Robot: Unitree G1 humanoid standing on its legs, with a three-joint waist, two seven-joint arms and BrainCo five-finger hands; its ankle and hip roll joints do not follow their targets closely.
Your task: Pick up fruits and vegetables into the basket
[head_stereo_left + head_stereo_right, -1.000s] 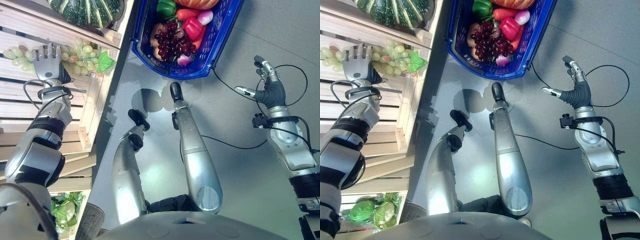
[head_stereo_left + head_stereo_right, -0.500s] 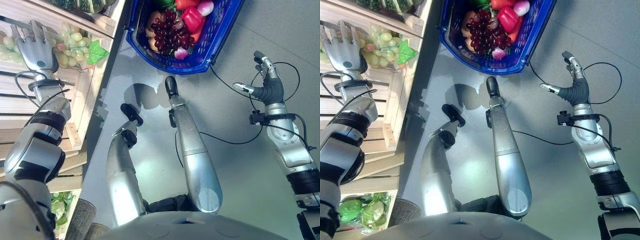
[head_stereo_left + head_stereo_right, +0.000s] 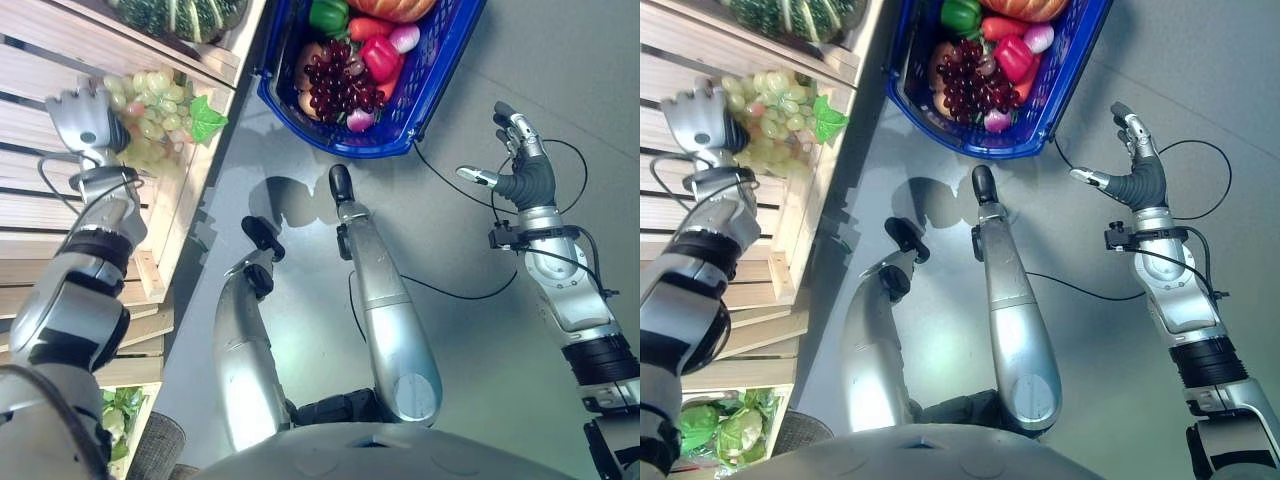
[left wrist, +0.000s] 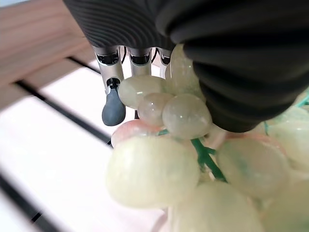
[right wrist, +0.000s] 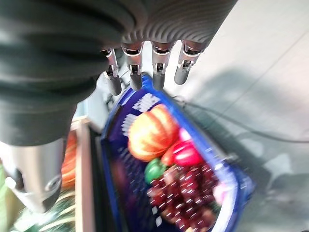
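On the slatted wooden shelf (image 3: pixel 40 215), the left hand (image 3: pixel 82 118) curls its fingers round a bunch of green grapes (image 3: pixel 150 95). The right hand (image 3: pixel 520 165) hangs spread, holding nothing, beside the blue basket (image 3: pixel 440 70) of dark grapes (image 3: pixel 335 85) and peppers on the floor.

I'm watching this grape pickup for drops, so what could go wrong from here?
1. The left hand is curled on just one end of the green grapes; in the left wrist view most of the bunch lies clear of the fingers, so it might slip or shed grapes.
2. The blue basket already holds purple grapes and peppers, so the new bunch may roll off.
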